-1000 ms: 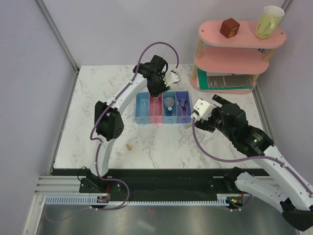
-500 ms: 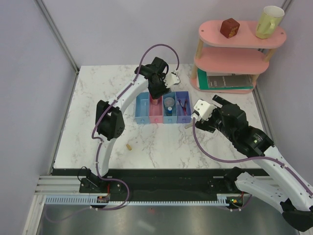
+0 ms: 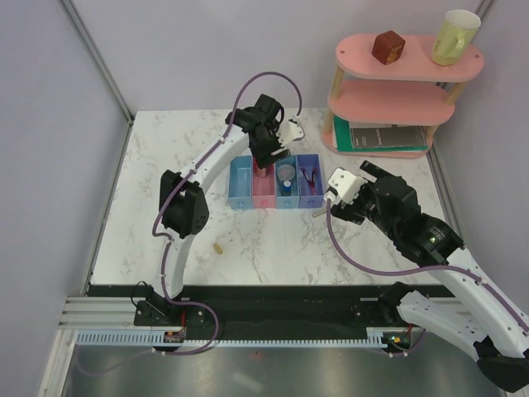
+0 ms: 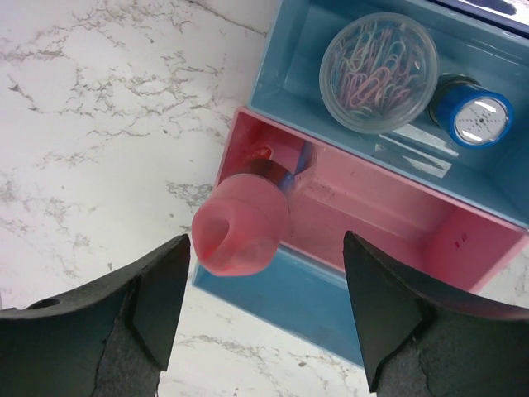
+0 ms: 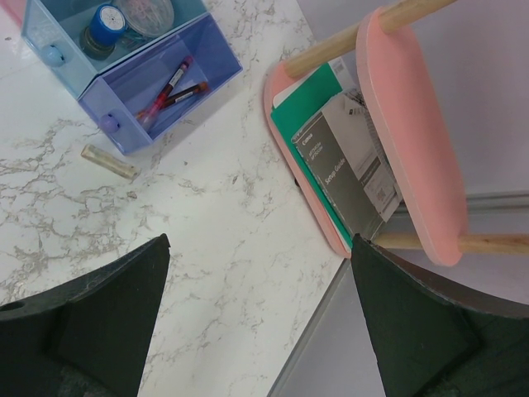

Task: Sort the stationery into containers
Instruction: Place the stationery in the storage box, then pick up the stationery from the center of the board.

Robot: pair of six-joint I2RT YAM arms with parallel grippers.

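Pink soft-looking cylinder (image 4: 241, 225) leaned in the pink plastic bin (image 4: 397, 219); left fingers (image 4: 157, 306) and right fingers (image 5: 91, 322) stood apart. Seemingly light, it suited pinching across its sides.

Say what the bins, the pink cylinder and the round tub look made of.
Bins: moulded plastic, glossy; light streaks on walls and floor. Pink cylinder: matte, soft-looking body, maybe rubber or satin plastic; a shiny band around it looks metallic. Round tub: clear hard plastic, likely; paper clips show through the top.
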